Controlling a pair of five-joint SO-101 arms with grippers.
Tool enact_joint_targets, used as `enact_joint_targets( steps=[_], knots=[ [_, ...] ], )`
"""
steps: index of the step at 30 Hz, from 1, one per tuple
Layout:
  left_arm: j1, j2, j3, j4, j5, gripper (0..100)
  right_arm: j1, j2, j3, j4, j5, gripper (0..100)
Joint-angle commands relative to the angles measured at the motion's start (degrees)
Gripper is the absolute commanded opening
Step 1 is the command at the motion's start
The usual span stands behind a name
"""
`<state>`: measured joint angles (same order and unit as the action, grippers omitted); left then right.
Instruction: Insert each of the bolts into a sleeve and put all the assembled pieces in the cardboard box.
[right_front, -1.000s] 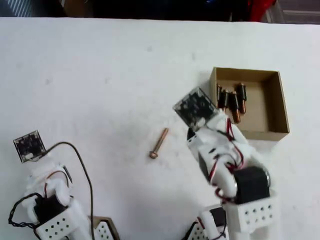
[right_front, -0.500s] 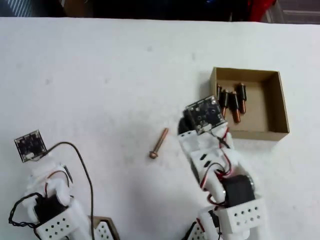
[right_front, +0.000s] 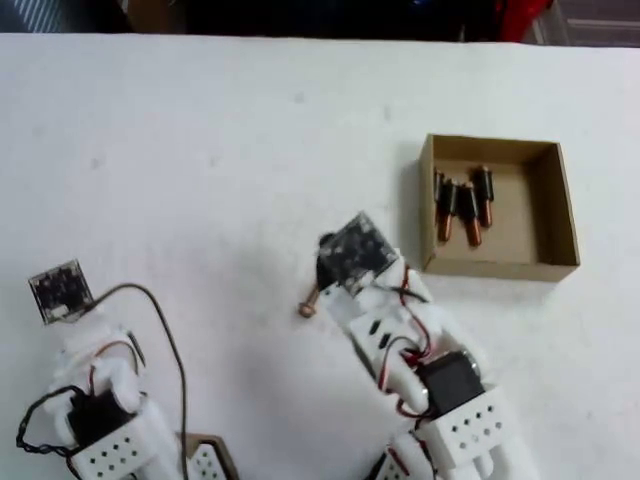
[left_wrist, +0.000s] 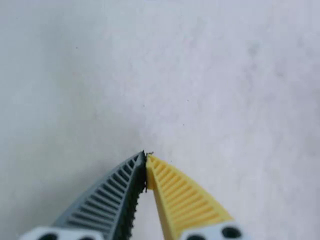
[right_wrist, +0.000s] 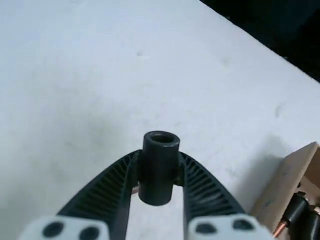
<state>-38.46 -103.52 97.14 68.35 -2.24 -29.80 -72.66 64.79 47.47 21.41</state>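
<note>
Cardboard box (right_front: 497, 268) holds 4 assembled pcs (right_front: 460, 208). R tool (right_wrist: 159, 156), just left of box, grips black sleeve (right_wrist: 160, 170) by bolt (right_front: 308, 308); L tool (left_wrist: 145, 159) clenched empty, well left of box.

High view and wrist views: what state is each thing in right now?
left hand: shut, empty.
right hand: shut on the sleeve.
sleeve: upright in the grip, bore empty.
bolt: lying loose on the table.
cardboard box: open on top, assembled pieces lying inside.
</note>
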Motion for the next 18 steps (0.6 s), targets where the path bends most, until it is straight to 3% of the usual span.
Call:
enact_joint_targets(
  steps=[1, 8, 18],
  knots=[
    [0.75, -0.48, -0.18, -0.09, -0.35, 2, -0.40, -1.27, -1.14, 1.80, 5.45, 1.7],
    [8.84, -0.57, -0.18, -0.62, -0.44, 2, -0.13, -13.32, -0.35, 2.86, -3.69, 1.7],
    [11.38, -0.57, -1.49, -5.10, -14.51, 2, -0.04, -29.93, 7.82, 2.95, -5.01, 1.7]
  ],
)
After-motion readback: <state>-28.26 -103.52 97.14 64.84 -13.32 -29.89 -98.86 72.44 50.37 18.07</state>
